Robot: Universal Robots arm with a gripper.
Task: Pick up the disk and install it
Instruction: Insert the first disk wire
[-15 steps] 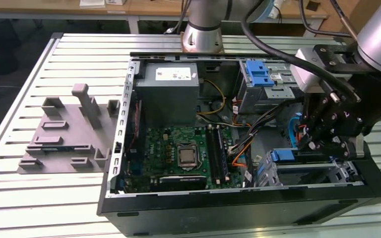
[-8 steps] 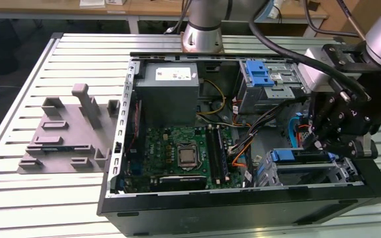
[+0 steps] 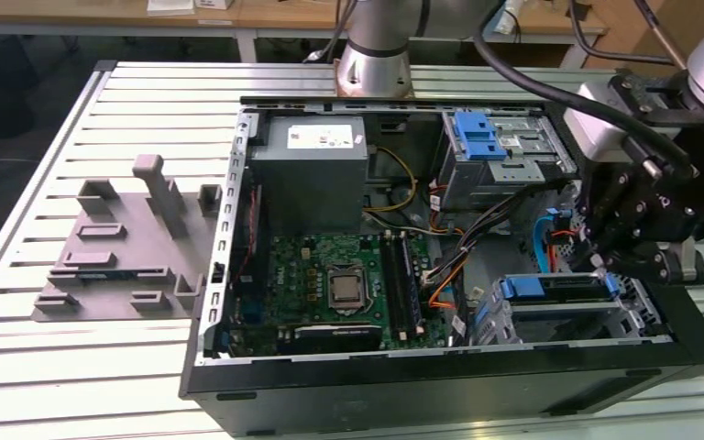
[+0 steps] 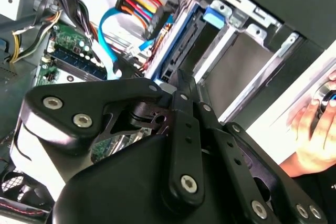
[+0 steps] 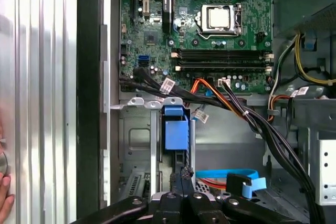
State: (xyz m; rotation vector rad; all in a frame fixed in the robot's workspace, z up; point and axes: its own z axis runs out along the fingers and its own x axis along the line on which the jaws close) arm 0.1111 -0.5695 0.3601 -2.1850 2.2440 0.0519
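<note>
The disk (image 3: pixel 556 288) stands on edge in the lower drive cage of the open computer case (image 3: pixel 450 380), at the exterior view's right, its blue bracket (image 5: pixel 176 129) facing the motherboard. In the second wrist view the disk (image 4: pixel 181 38) runs edge-on into the cage under a blue tab. My gripper (image 3: pixel 605 264) hangs just above the cage. In the first wrist view its fingers (image 5: pixel 181 184) lie pressed together at the disk's outer end, shut, with nothing between them.
A grey fixture block (image 3: pixel 126 247) with posts lies left of the case. Inside are the power-supply box (image 3: pixel 315 170), motherboard (image 3: pixel 340 284), an upper cage with a blue bracket (image 3: pixel 487 137) and loose cables (image 5: pixel 247 111). A person's hand (image 4: pixel 315 135) rests beside the case.
</note>
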